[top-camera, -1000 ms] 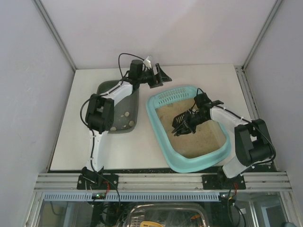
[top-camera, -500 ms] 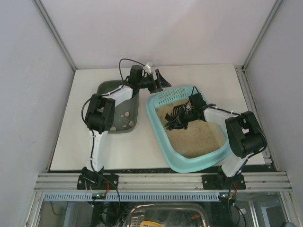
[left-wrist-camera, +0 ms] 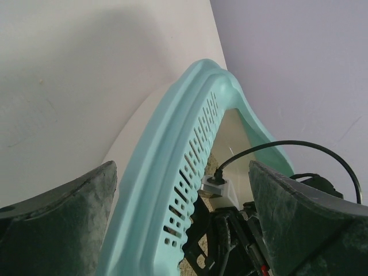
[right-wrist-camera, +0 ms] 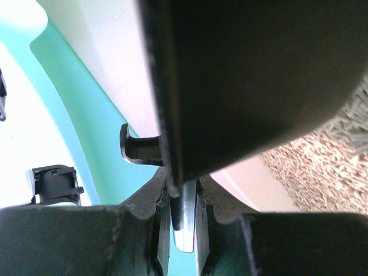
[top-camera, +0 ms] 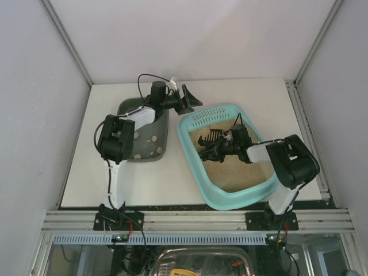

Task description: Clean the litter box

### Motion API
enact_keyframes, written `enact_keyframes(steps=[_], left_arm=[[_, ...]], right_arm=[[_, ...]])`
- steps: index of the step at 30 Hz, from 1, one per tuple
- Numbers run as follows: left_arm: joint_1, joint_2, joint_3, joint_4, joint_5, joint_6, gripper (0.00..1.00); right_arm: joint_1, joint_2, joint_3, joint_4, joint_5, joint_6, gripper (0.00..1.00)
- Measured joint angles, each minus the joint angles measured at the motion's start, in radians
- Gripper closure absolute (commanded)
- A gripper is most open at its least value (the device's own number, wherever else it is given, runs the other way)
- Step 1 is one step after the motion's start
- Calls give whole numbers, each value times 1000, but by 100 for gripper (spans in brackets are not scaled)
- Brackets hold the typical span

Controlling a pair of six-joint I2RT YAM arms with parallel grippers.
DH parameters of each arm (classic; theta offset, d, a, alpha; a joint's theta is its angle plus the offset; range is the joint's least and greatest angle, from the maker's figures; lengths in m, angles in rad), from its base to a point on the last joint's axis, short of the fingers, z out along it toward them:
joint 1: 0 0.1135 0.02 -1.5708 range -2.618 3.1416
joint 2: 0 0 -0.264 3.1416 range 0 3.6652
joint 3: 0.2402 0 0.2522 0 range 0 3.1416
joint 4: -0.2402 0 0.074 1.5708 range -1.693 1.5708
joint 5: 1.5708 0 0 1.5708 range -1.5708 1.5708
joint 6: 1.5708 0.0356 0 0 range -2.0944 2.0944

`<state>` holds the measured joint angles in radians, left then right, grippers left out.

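Note:
The turquoise litter box (top-camera: 192, 154) lies right of centre, with its slotted grille (top-camera: 208, 117) at the far end and tan litter (top-camera: 238, 169) inside. My right gripper (top-camera: 229, 148) is low inside the box, shut on the handle of a black slotted scoop (top-camera: 209, 141) that points at the box's grille end. In the right wrist view the jaws (right-wrist-camera: 184, 207) pinch the thin handle, and the dark scoop (right-wrist-camera: 259, 75) fills the frame above the litter (right-wrist-camera: 322, 167). My left gripper (top-camera: 191, 98) is open and empty, just off the box's far left corner (left-wrist-camera: 167, 172).
A dark grey-green tray (top-camera: 127, 108) lies left of the litter box under the left arm, with a few pale lumps (top-camera: 153, 138) in it. The cell's white walls close in the table on three sides. The right wrist and its cable (left-wrist-camera: 276, 150) show past the grille.
My right gripper has moved the scoop left and farther toward the grille end of the box. My left gripper has shifted slightly left and toward the near side.

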<state>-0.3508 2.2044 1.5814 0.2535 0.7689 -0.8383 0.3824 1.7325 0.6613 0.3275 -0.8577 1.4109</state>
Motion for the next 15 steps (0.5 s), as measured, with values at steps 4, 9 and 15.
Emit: enact_keyframes(steps=[4, 9, 15], left_arm=[[7, -15, -23, 17, 6, -2, 0], [6, -22, -37, 23, 19, -8, 0], [6, -22, -38, 24, 21, -8, 0]], right_arm=[[5, 32, -8, 117, 23, 76, 100], [8, 33, -6, 148, 60, 129, 100], [12, -19, 35, 46, 149, 128, 100]])
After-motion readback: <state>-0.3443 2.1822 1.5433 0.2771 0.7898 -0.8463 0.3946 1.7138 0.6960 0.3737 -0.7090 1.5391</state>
